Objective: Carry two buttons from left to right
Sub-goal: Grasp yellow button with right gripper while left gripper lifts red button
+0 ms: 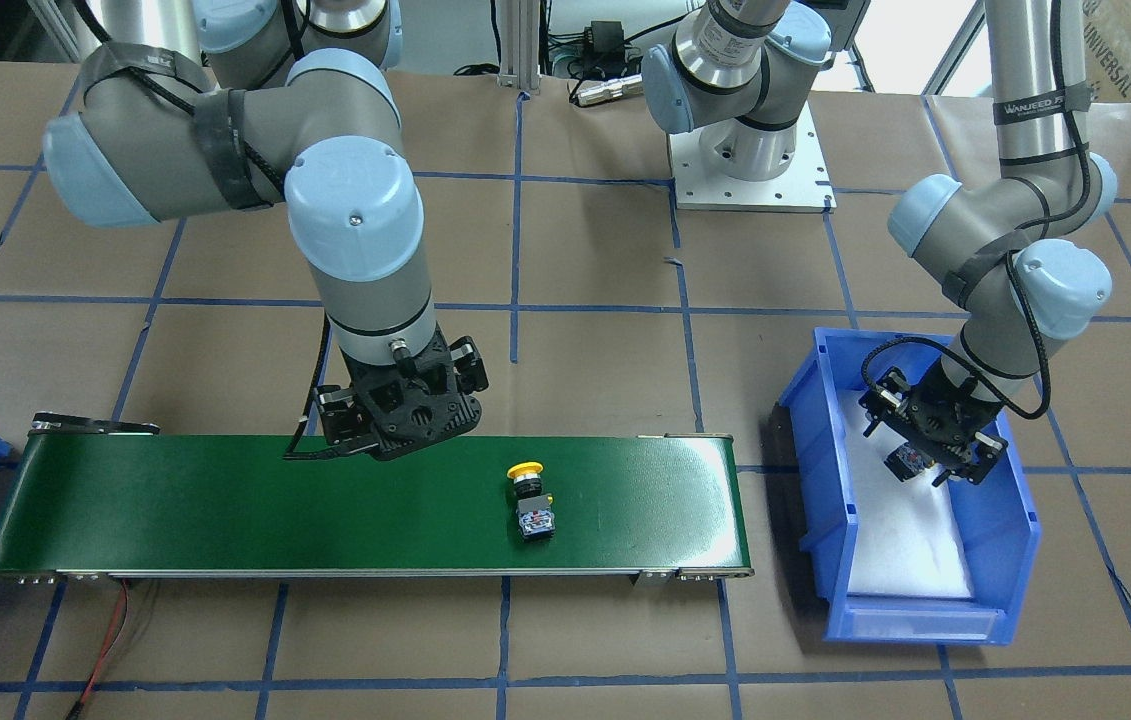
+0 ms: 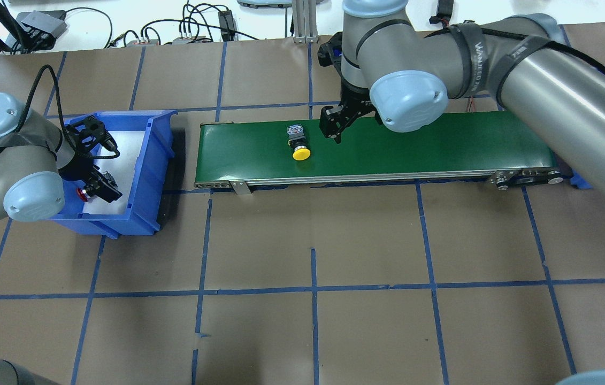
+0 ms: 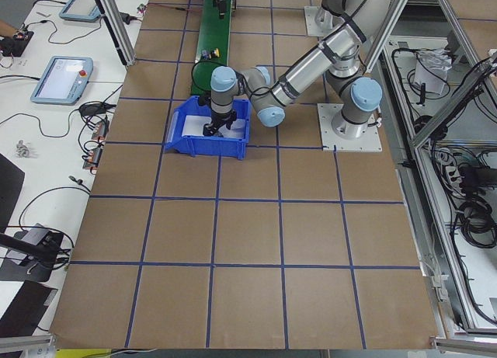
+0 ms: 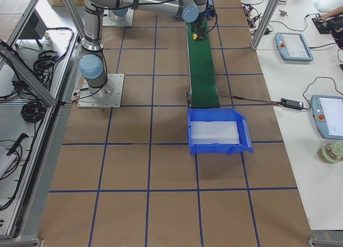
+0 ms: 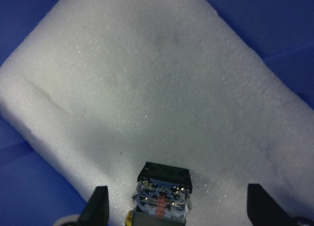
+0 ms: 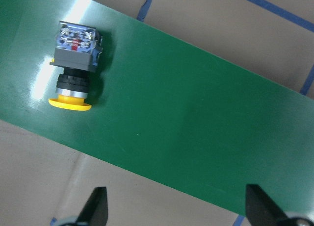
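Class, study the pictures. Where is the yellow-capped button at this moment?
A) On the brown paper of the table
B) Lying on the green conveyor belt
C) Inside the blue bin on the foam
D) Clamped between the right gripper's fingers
B: the yellow button lies on its side on the green conveyor belt, apart from the right gripper, which hovers open beside it and holds nothing.

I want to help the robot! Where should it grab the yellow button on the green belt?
Probably by its boxy contact block, from straight above, pinching the two flat sides. It lies sideways, and the round yellow cap might slip.
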Tool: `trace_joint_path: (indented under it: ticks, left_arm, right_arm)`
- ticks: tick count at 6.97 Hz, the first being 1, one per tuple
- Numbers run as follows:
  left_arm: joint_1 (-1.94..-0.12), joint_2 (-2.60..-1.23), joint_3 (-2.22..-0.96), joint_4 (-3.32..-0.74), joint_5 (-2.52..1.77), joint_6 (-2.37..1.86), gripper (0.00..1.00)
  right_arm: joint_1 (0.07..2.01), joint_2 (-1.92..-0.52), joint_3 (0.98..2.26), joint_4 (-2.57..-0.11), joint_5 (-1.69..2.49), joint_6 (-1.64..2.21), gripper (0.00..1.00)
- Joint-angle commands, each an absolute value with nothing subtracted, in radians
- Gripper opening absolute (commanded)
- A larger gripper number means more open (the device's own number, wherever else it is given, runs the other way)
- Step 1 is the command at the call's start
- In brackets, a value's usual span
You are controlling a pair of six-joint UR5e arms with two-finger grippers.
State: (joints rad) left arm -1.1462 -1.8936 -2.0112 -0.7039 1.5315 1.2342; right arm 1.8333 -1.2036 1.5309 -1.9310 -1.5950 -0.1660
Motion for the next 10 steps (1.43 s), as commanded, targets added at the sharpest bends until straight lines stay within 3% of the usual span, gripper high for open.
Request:
trace_joint_path:
  ticks: [1,2,4,7,10]
  left_arm:
    - [-1.123,-1.899,-2.016,-0.698,1.528,1.242,1.0]
    - [-1.123,-1.899,-2.017,-0.698,1.501,1.241,0.92]
    - [-1.126,-1.899,-2.011,-0.698,1.496,1.227,0.54]
    - [-1.132,-1.882,-2.002,-0.699,1.509,1.21,0.17]
    - [-1.135,-1.87,-1.988,-0.707,1.508,1.206,0.11]
  right_arm:
    - [1.853,-1.195,1.529,-1.943,-1.606,-0.134,1.0]
    - [1.852,-1.186,1.529,-1.962,-1.608,-0.004,1.0]
    - [1.853,-1.155,1.526,-1.962,-1.595,0.243,1.0]
    - [1.879,-1.048,1.451,-2.02,-1.598,0.279,1.0]
    - [1.885,-0.999,1.39,-2.014,-1.608,0.259,1.0]
